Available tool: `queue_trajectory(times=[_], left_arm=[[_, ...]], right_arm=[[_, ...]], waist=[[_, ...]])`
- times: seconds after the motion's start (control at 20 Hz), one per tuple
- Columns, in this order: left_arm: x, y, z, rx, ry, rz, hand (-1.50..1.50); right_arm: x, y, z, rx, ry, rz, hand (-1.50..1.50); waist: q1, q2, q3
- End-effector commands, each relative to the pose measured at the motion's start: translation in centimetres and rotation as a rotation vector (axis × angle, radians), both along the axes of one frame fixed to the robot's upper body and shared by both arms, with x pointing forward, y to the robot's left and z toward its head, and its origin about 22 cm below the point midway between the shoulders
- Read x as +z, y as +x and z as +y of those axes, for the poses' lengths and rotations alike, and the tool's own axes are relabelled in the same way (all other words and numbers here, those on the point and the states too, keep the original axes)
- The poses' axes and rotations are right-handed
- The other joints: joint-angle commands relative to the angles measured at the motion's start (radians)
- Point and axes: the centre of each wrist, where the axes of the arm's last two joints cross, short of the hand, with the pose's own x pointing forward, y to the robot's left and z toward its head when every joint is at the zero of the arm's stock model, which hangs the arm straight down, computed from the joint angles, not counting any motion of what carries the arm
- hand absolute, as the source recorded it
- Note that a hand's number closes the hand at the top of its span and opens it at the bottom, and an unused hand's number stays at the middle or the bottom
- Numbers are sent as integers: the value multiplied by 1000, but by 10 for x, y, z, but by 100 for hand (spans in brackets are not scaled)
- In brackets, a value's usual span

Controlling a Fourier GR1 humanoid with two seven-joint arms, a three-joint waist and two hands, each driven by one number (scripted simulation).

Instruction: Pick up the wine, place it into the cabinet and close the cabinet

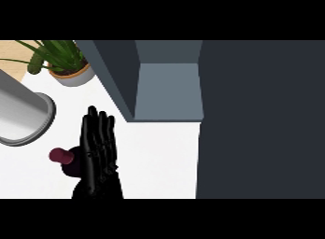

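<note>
The wine bottle stands on the white counter at the lower left. Only its dark red cap and a bit of dark shoulder show. My left hand comes up from the lower edge just to the right of the bottle and covers most of it. The hand is open, its fingers straight and pointing away from me, none of them curled round the bottle. The dark grey cabinet stands open at the upper middle, showing a lighter grey inside. Its door fills the right side. My right hand does not show.
A grey cylindrical object stands at the left, on the counter. A potted green plant stands at the back left next to the cabinet's side wall. White counter lies between my hand and the door.
</note>
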Motion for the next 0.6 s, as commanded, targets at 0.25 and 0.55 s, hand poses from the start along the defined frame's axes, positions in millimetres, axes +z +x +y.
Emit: queue_trajectory(times=[0.25, 0.55], left_arm=[[21, -7, 5, 79, -73, 20, -150], [29, -28, 10, 117, -58, 49, -150]], right_arm=[[22, -27, 13, 12, 47, -23, -150], [33, -25, -5, 17, 20, -36, -150]], waist=[[0, -1, -1], [2, -4, 0]])
